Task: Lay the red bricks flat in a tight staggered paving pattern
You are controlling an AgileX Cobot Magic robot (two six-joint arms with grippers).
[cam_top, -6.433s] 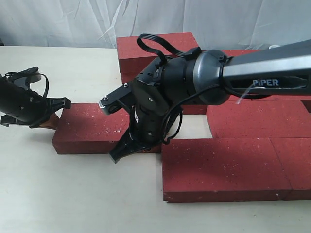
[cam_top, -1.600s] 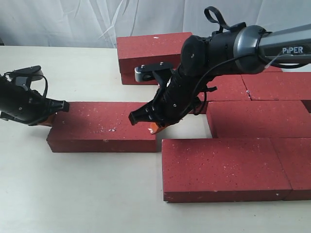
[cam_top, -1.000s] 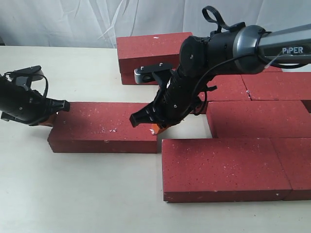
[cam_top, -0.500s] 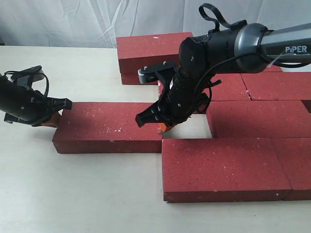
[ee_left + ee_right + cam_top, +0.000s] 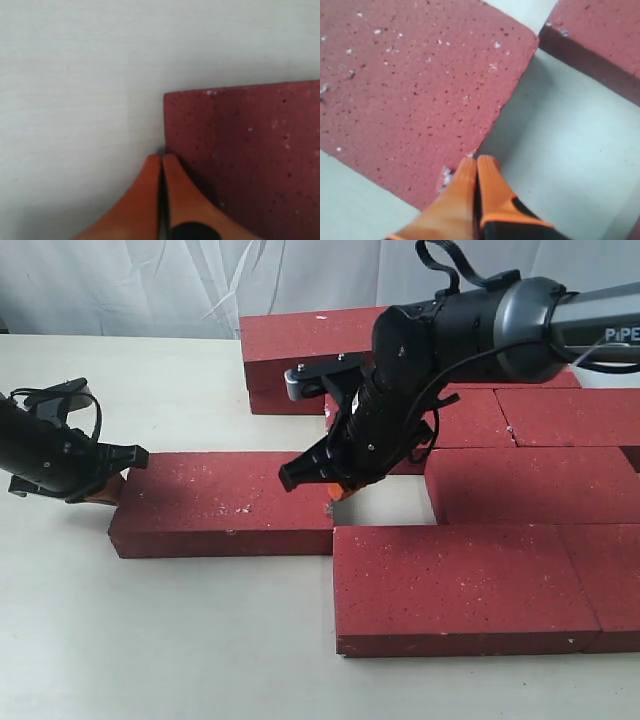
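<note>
Red bricks: most lie flat in a tight patch on the right of the tabletop (image 5: 180, 640), with more at the back; one is not yet joined to the patch
Loose brick (image 5: 225, 502): flat, left of the patch, its long side running left to right – its right near corner sits just at the far left corner of the front-row brick (image 5: 465, 585)
Gap (image 5: 390, 502): bare tabletop between the loose brick's right end and the middle-row brick (image 5: 530, 485); this looks like the slot to fill
Left fingers (image 5: 104, 490): pressed together, holding nothing, tips at the brick's left end face – the left wrist view shows the left fingers (image 5: 156, 167) just against the loose brick (image 5: 250, 160) near its corner
Right fingers (image 5: 338, 490): pressed together and empty, tips down at the brick's right end; in the right wrist view the right fingers (image 5: 472, 167) sit at the edge of the loose brick (image 5: 410, 90), over the gap
Step in hand: most likely sliding the loose brick rightwards into the gap so that it overlaps the left end of the front-row brick
Doing it well: push low on the left end face and near its middle, so the brick travels straight and does not swing; the right fingers should steer the leading corner, then clear out of the gap before it closes
Watch for: the near right corner catching on the front-row brick; nudge the brick a touch away from that row first, then close both joints
</note>
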